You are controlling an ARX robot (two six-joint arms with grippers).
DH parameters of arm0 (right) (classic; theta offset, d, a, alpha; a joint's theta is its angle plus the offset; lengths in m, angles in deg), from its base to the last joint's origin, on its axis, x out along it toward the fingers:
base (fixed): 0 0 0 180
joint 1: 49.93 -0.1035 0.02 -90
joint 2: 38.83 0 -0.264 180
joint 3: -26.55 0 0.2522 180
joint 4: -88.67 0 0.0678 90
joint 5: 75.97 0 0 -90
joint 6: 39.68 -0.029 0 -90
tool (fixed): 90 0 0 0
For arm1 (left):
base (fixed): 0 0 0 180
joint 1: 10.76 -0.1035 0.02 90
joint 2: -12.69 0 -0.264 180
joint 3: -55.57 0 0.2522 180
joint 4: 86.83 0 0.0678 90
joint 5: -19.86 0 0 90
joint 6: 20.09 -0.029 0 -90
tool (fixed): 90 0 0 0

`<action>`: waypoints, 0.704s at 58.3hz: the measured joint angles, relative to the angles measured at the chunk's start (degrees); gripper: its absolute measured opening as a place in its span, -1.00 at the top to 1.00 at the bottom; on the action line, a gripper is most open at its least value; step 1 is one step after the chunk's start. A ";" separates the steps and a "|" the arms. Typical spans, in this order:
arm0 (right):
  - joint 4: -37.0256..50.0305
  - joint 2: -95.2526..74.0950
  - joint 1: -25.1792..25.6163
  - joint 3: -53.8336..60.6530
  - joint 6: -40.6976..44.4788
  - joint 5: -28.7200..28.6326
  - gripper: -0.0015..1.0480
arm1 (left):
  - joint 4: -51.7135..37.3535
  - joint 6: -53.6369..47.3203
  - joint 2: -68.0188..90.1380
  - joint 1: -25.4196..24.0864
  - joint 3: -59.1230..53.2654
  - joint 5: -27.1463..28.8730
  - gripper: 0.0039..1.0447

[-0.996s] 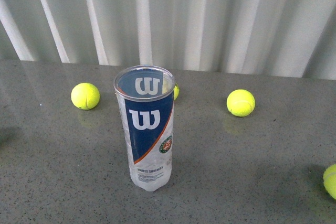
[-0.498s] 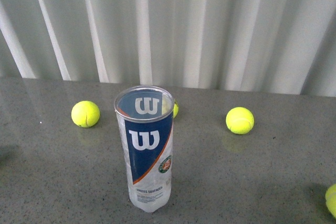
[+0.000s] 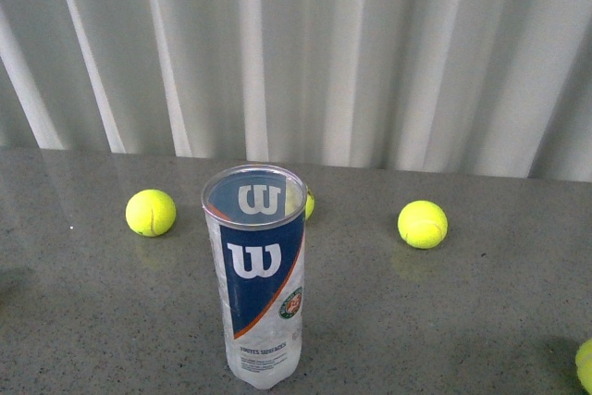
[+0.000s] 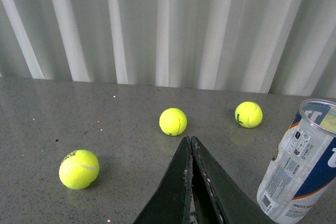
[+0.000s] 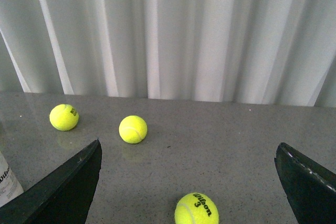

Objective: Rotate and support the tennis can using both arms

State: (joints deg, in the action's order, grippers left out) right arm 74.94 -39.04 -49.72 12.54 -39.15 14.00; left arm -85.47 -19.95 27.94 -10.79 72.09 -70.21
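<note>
Yellow tennis balls lie scattered on a grey speckled table [image 3: 481,312]: one at the left [image 3: 151,213], one at the right [image 3: 423,224], another cut off at the edge [image 3: 585,364]. Pale curtains [image 3: 370,53] hang behind, possibly touching the tabletop.

The front view is being tilted upward: the tall clear tennis can [image 3: 258,275] and the yellow tennis balls [image 3: 423,224] are being shifted lower, while more white curtain [image 3: 305,53] is being revealed.

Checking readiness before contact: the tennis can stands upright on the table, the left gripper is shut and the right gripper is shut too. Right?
Not quite. The tennis can does stand upright and the left gripper is shut, but the right gripper is open: the right wrist view shows its fingers spread wide apart.
</note>
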 joint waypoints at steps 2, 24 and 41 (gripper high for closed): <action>0.00 0.00 0.00 0.00 0.00 -0.02 -0.86 | 0.39 -0.02 -0.61 0.00 -0.17 0.00 0.93; 0.00 0.00 0.00 0.00 0.00 0.00 -0.86 | 11.56 -0.02 -12.74 0.00 -1.38 0.07 0.93; 0.00 0.00 0.00 0.00 0.00 -0.02 -0.86 | 12.28 -0.02 -15.02 0.00 -1.38 0.09 0.93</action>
State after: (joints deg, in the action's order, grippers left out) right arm 74.94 -39.04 -49.72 12.54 -39.15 13.97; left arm -73.19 -19.97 12.92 -10.79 70.72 -70.13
